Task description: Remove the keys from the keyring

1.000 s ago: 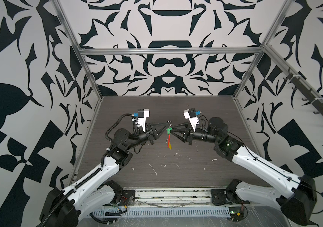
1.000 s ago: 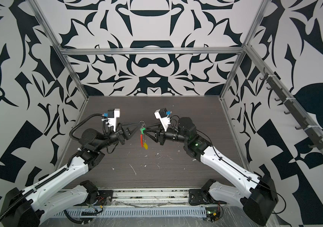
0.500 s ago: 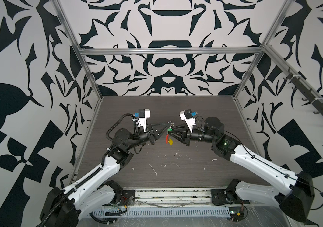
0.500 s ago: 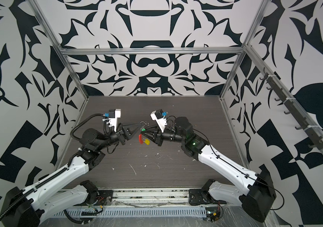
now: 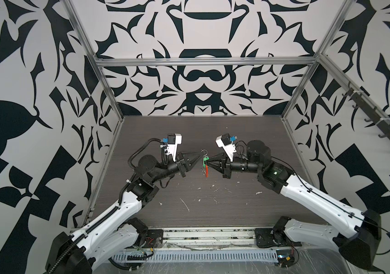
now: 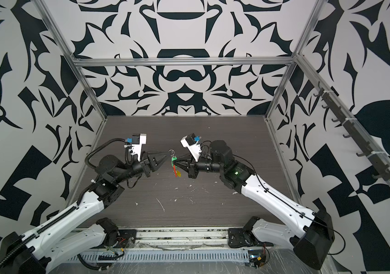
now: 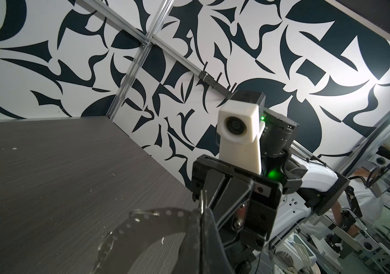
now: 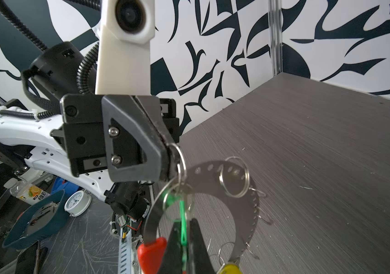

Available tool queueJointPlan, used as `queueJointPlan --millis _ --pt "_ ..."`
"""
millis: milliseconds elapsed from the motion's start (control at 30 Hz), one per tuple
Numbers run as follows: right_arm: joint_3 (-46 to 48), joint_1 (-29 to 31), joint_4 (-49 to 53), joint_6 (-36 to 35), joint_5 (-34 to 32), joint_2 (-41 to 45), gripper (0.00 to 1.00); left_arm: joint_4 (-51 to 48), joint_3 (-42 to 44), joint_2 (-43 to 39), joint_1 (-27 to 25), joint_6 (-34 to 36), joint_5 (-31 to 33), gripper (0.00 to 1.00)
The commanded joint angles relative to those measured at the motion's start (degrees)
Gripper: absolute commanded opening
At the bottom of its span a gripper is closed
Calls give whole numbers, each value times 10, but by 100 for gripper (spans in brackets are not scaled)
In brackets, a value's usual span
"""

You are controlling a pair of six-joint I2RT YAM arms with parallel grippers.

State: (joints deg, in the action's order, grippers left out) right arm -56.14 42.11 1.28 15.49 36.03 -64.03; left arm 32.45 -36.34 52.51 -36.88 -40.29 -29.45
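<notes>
Above the table point(image 5: 189, 132), the left fingers point(image 5: 192, 159) and right fingers point(image 5: 215, 163) face each other, tips close together. The keyring point(image 5: 204, 151) sits clamped between the left fingers, and its strip point(image 8: 243, 194) curves down below both. The upper key point(image 8: 183, 227) lies between the right fingers. The lower key point(image 8: 228, 269) hangs under them, low on the strip.

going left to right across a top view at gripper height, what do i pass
left arm's wrist camera → left gripper → green key → right gripper → right arm's wrist camera
</notes>
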Motion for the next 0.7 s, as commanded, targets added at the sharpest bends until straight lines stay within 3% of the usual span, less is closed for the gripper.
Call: queueJointPlan --millis 0,667 --pt "-52 1 64 -32 24 0 0 -56 -29 -25 -2 32 -10 0" --pt "-184 0 298 -165 34 -34 0 -206 -74 -50 -2 109 -82 0"
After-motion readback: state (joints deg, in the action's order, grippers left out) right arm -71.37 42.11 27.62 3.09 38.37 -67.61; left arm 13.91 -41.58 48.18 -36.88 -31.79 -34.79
